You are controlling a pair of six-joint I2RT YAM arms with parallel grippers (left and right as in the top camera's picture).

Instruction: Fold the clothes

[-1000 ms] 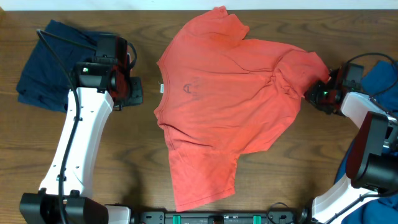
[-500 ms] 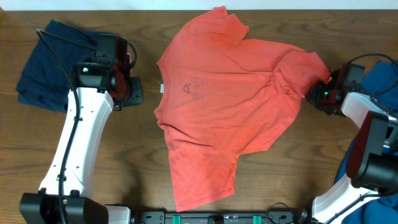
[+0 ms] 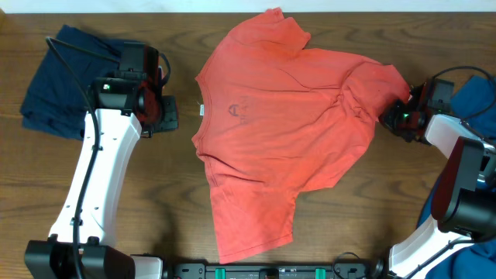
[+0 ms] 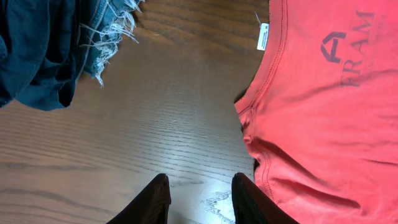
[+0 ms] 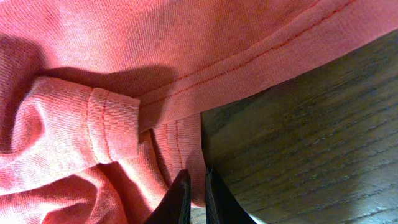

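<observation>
The clothes here are a coral-red T-shirt spread across the middle of the table, its white neck label pointing left. My right gripper is at the shirt's right edge. In the right wrist view, the right gripper is shut on the T-shirt, pinching the stitched hem where it is bunched. My left gripper stands open over bare wood, just left of the T-shirt's collar. The neck label and printed lettering show there. In the overhead view the left gripper is beside the collar.
A dark blue garment lies at the table's left, behind the left arm; the left wrist view shows its frayed denim edge. More blue cloth sits at the far right by the right arm. Brown wooden table.
The right gripper's jaws have drawn together on the shirt's hem. The shirt and the left arm have not visibly moved.
</observation>
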